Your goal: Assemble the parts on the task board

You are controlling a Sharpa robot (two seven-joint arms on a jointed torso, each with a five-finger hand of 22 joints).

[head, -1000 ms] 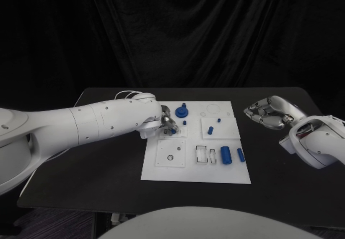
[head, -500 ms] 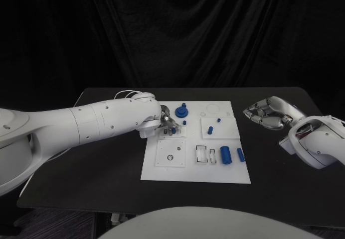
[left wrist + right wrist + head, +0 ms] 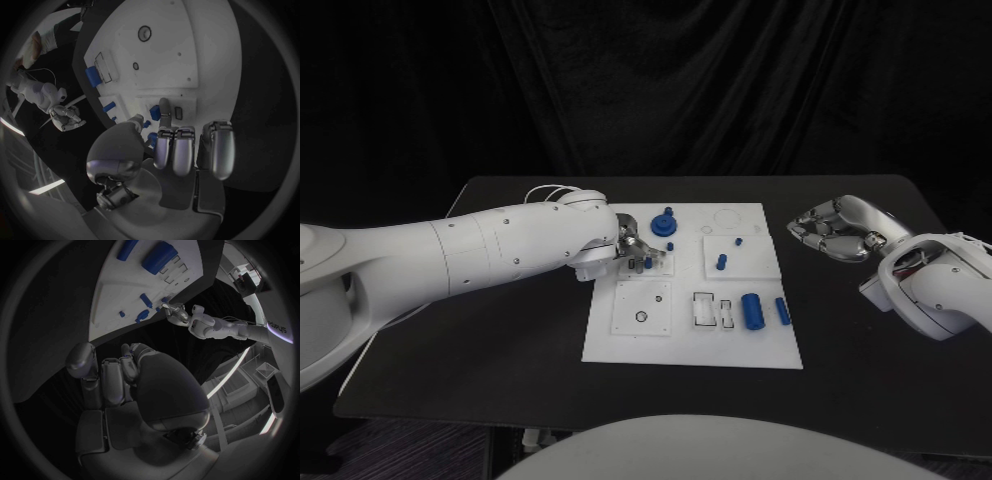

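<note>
The white task board (image 3: pixel 625 340) lies mid-table. My left hand (image 3: pixel 633 250) is low over its far left section, and thumb and a finger are closed above a small blue part (image 3: pixel 154 113) on the board (image 3: pixel 187 45). On the board are a round blue knob (image 3: pixel 665 224), a blue peg (image 3: pixel 721 262), a thick blue cylinder (image 3: pixel 753 310) and a slim blue bar (image 3: pixel 783 312). My right hand (image 3: pixel 837 228) hovers off the board's right side with its fingers curled in on nothing. The right wrist view looks along those curled fingers (image 3: pixel 112 375) to the board (image 3: pixel 119 290) and the left hand (image 3: pixel 178 314).
Two open rectangular slots (image 3: pixel 717 309) and a small ring hole (image 3: pixel 642 316) sit in the board's near half. A round recess (image 3: pixel 730 217) marks its far right section. Black table (image 3: pixel 502 330) surrounds the board on all sides. A dark curtain hangs behind.
The left hand has shifted very slightly over the board's far left section, still closed above the small part. The right hand has not moved.
</note>
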